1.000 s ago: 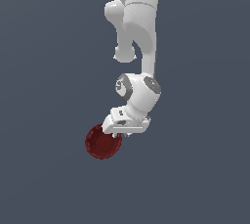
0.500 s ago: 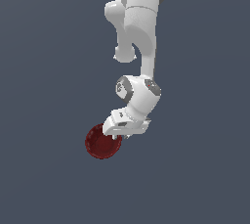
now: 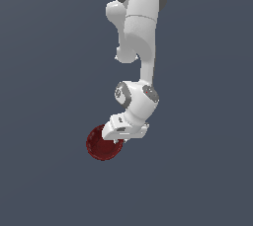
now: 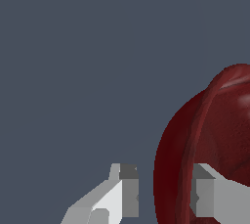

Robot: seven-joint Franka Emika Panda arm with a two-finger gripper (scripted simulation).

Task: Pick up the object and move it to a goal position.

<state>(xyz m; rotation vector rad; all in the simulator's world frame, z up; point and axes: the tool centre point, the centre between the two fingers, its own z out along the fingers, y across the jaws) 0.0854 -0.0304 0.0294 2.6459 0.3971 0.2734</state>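
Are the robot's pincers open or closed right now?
Open. In the wrist view the gripper fingers stand apart, straddling the red bowl's rim, with a gap showing beside one finger.

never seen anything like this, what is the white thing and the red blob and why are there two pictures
The white thing is a robot arm drawn by a computer simulation, not a real photo. One picture comes from a camera standing off the arm; the other from a camera on its wrist, looking past its two fingers. The red blob is a small dark red bowl lying on a plain grey surface. The gripper is the arm's pincer hand. In the wrist view, the bowl's rim sits between the fingers, one finger on each side. They look near it, but I cannot tell whether they are pressing on it yet.
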